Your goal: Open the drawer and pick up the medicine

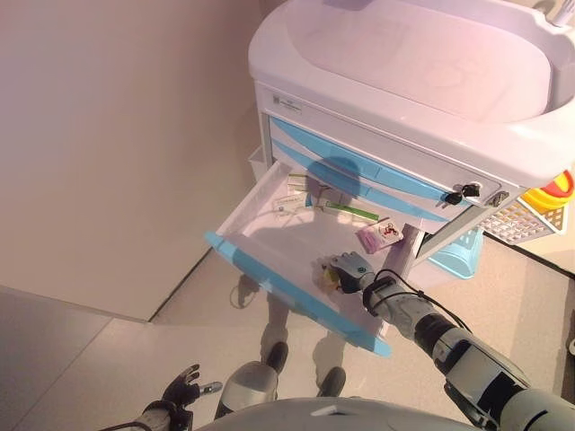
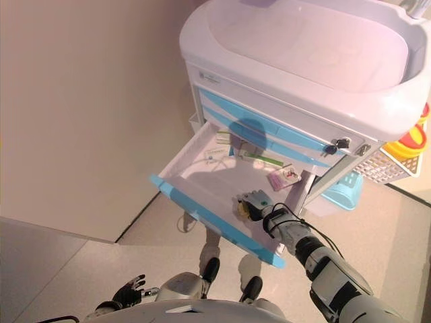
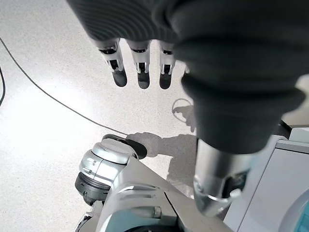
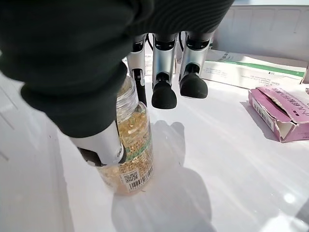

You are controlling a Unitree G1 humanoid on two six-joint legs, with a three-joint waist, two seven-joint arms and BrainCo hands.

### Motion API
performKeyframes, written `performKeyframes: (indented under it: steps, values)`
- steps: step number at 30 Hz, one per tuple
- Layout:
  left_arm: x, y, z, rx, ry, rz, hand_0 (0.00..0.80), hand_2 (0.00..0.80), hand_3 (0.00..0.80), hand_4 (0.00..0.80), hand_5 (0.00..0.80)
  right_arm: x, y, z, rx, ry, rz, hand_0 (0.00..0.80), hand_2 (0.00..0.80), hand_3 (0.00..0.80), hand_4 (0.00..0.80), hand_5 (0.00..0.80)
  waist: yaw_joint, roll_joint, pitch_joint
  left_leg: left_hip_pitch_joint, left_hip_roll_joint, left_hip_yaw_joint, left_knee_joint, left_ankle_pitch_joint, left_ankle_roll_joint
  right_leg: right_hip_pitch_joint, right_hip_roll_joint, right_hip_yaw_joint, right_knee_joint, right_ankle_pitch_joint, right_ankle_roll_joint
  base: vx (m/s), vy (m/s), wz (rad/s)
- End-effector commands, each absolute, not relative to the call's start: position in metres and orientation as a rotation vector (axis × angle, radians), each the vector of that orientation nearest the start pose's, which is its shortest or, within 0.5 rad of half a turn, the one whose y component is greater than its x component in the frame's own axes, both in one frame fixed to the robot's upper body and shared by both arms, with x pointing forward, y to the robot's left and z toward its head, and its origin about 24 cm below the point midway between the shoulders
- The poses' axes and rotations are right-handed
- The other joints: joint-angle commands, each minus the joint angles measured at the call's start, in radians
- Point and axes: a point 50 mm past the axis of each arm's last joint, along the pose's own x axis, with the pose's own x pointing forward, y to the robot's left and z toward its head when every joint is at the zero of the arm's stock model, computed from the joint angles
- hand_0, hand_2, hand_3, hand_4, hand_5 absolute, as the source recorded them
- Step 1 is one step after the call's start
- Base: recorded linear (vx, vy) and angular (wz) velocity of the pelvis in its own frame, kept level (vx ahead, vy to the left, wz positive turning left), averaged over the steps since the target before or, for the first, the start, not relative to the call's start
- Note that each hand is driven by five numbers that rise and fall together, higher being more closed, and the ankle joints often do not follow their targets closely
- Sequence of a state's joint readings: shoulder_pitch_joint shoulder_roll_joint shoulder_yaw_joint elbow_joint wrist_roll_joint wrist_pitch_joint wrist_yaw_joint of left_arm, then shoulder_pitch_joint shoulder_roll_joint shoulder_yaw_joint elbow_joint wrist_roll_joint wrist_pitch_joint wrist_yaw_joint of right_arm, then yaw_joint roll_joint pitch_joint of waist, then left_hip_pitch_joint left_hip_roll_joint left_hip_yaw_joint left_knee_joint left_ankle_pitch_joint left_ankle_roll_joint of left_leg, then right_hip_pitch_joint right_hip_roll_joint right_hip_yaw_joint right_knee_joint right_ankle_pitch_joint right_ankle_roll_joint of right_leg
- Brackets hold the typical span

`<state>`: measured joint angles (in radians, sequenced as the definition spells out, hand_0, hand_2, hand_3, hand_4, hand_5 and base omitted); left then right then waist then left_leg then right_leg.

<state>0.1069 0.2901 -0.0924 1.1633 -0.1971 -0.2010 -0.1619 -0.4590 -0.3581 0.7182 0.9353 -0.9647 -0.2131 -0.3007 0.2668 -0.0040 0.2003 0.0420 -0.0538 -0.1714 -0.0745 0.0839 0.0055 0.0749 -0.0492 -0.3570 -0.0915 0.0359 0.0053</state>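
Observation:
The cart's (image 1: 404, 72) lower drawer (image 1: 287, 292) stands pulled open. Inside it, a clear medicine bottle (image 4: 133, 140) of yellow capsules stands upright on the white drawer floor, near the blue front edge; it also shows in the left eye view (image 1: 325, 278). My right hand (image 1: 349, 268) is in the drawer at the bottle, thumb (image 4: 99, 140) against its near side and one finger behind it; the other fingers (image 4: 164, 94) reach past it, free. My left hand (image 1: 184, 388) hangs open and empty low at the left, over the floor.
A pink box (image 1: 379, 236) and a green-and-white box (image 1: 346, 210) lie at the back of the drawer, with small packets at the far left. Keys (image 1: 463, 192) hang from the cart's lock. A white basket (image 1: 517, 220) and a blue basket (image 1: 458, 251) hang on the cart's right side.

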Motion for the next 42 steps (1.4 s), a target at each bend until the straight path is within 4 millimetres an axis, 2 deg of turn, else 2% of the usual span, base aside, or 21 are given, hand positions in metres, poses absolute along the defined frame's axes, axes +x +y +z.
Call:
performKeyframes:
  steps: [1, 4, 9, 12, 13, 15, 16, 18, 19, 23, 26, 29, 34, 39, 42]
  values:
    - [0.076, 0.250, -0.153, 0.082, 1.064, 0.046, 0.000, 0.000, 0.000, 0.000, 0.000, 0.287, -0.130, -0.030, -1.540, -0.216, 0.632, 0.800, 0.800, 0.800, 0.800, 0.800, -0.005, -0.026, 0.002, -0.010, -0.034, 0.010, 0.024, -0.089, 0.003, 0.021, -0.030, 0.031, 0.098, -0.068, 0.064, 0.000, 0.000, 0.00]
    - [0.075, 0.251, -0.153, 0.080, 1.069, 0.052, 0.000, 0.000, 0.000, 0.000, 0.000, 0.288, -0.125, -0.021, -1.537, -0.278, 0.666, 0.800, 0.800, 0.800, 0.800, 0.800, -0.012, -0.032, -0.001, -0.007, -0.032, 0.017, 0.021, -0.090, 0.003, 0.021, -0.029, 0.038, 0.097, -0.066, 0.065, 0.000, 0.003, -0.01]
    - [0.075, 0.259, -0.152, 0.094, 1.088, 0.062, 0.000, 0.000, 0.000, 0.000, 0.000, 0.292, -0.117, 0.015, -1.412, -0.336, 0.759, 0.800, 0.800, 0.800, 0.800, 0.800, -0.038, -0.056, -0.002, 0.004, -0.024, 0.042, 0.019, -0.098, 0.007, 0.019, -0.025, 0.066, 0.097, -0.062, 0.067, -0.012, 0.010, -0.11]
    - [0.075, 0.265, -0.150, 0.095, 1.092, 0.082, 0.000, 0.000, 0.000, 0.000, 0.000, 0.297, -0.120, 0.055, -1.327, -0.350, 0.795, 0.800, 0.800, 0.800, 0.800, 0.800, -0.058, -0.071, -0.003, 0.014, -0.017, 0.066, 0.017, -0.104, 0.007, 0.019, -0.023, 0.085, 0.097, -0.057, 0.070, -0.012, 0.007, -0.19]
    - [0.074, 0.268, -0.149, 0.093, 1.092, 0.097, 0.000, 0.000, 0.000, 0.000, 0.000, 0.299, -0.124, 0.083, -1.264, -0.354, 0.802, 0.800, 0.800, 0.800, 0.800, 0.800, -0.076, -0.082, -0.006, 0.019, -0.013, 0.081, 0.016, -0.108, 0.008, 0.018, -0.021, 0.097, 0.097, -0.055, 0.071, -0.009, 0.008, -0.16]
    - [0.073, 0.271, -0.149, 0.087, 1.090, 0.114, 0.000, 0.000, 0.000, 0.000, 0.000, 0.299, -0.135, 0.126, -1.135, -0.331, 0.798, 0.800, 0.800, 0.800, 0.800, 0.800, -0.102, -0.094, -0.011, 0.026, -0.006, 0.104, 0.013, -0.111, 0.009, 0.012, -0.017, 0.119, 0.098, -0.051, 0.073, -0.012, 0.012, -0.28]
    - [0.073, 0.272, -0.148, 0.087, 1.088, 0.115, 0.000, 0.000, 0.000, 0.000, 0.000, 0.299, -0.142, 0.136, -1.068, -0.305, 0.783, 0.800, 0.800, 0.800, 0.800, 0.800, -0.109, -0.097, -0.013, 0.029, -0.004, 0.112, 0.012, -0.112, 0.009, 0.011, -0.016, 0.126, 0.098, -0.050, 0.074, -0.008, 0.018, -0.38]
    - [0.073, 0.272, -0.148, 0.073, 1.084, 0.132, 0.000, 0.000, 0.000, 0.000, 0.000, 0.300, -0.158, 0.169, -0.851, -0.270, 0.753, 0.800, 0.800, 0.800, 0.800, 0.800, -0.136, -0.104, -0.023, 0.037, 0.001, 0.132, 0.006, -0.116, 0.010, 0.008, -0.012, 0.145, 0.096, -0.046, 0.074, 0.002, 0.036, -0.31]
    - [0.074, 0.272, -0.149, 0.072, 1.083, 0.134, 0.000, 0.000, 0.000, 0.000, 0.000, 0.300, -0.161, 0.175, -0.809, -0.279, 0.739, 0.800, 0.800, 0.800, 0.800, 0.800, -0.141, -0.106, -0.025, 0.039, 0.001, 0.138, 0.006, -0.117, 0.010, 0.007, -0.012, 0.149, 0.096, -0.046, 0.074, 0.016, 0.049, -0.26]
    - [0.077, 0.266, -0.150, 0.068, 1.079, 0.127, 0.000, 0.000, 0.000, 0.000, 0.000, 0.312, -0.191, 0.237, -0.610, -0.469, 0.559, 0.800, 0.800, 0.800, 0.800, 0.800, -0.161, -0.113, -0.047, 0.050, 0.005, 0.163, 0.013, -0.128, 0.009, 0.010, -0.010, 0.169, 0.100, -0.045, 0.078, 0.043, 0.042, -0.26]
    - [0.080, 0.264, -0.150, 0.077, 1.082, 0.108, 0.000, 0.000, 0.000, 0.000, 0.000, 0.319, -0.207, 0.267, -0.546, -0.561, 0.415, 0.800, 0.800, 0.800, 0.800, 0.800, -0.157, -0.114, -0.057, 0.053, 0.002, 0.165, 0.018, -0.134, 0.011, 0.013, -0.010, 0.172, 0.100, -0.046, 0.079, 0.049, 0.032, -0.17]
    - [0.081, 0.263, -0.150, 0.083, 1.091, 0.099, 0.000, 0.000, 0.000, 0.000, 0.000, 0.329, -0.227, 0.300, -0.553, -0.581, 0.259, 0.800, 0.800, 0.800, 0.800, 0.800, -0.145, -0.115, -0.065, 0.058, -0.001, 0.163, 0.023, -0.139, 0.011, 0.023, -0.011, 0.169, 0.097, -0.046, 0.077, 0.050, 0.041, -0.01]
    - [0.076, 0.268, -0.150, 0.100, 1.117, 0.099, 0.000, 0.000, 0.000, 0.000, 0.000, 0.347, -0.258, 0.327, -0.602, -0.489, 0.051, 0.800, 0.800, 0.800, 0.800, 0.800, -0.114, -0.120, -0.066, 0.060, -0.010, 0.145, 0.026, -0.138, 0.011, 0.035, -0.011, 0.155, 0.091, -0.047, 0.072, 0.041, 0.030, 0.07]
    - [0.070, 0.272, -0.150, 0.118, 1.142, 0.109, 0.000, 0.000, 0.000, 0.000, 0.000, 0.361, -0.284, 0.336, -0.632, -0.352, -0.085, 0.800, 0.800, 0.800, 0.800, 0.800, -0.077, -0.128, -0.055, 0.056, -0.015, 0.119, 0.028, -0.132, 0.009, 0.045, -0.012, 0.132, 0.088, -0.048, 0.067, 0.037, 0.014, 0.08]
    - [0.068, 0.275, -0.149, 0.129, 1.149, 0.112, 0.000, 0.000, 0.000, 0.000, 0.000, 0.367, -0.291, 0.343, -0.681, -0.298, -0.153, 0.800, 0.800, 0.800, 0.800, 0.800, -0.054, -0.132, -0.044, 0.049, -0.020, 0.100, 0.030, -0.127, 0.007, 0.049, -0.012, 0.118, 0.085, -0.048, 0.064, 0.027, 0.011, 0.19]
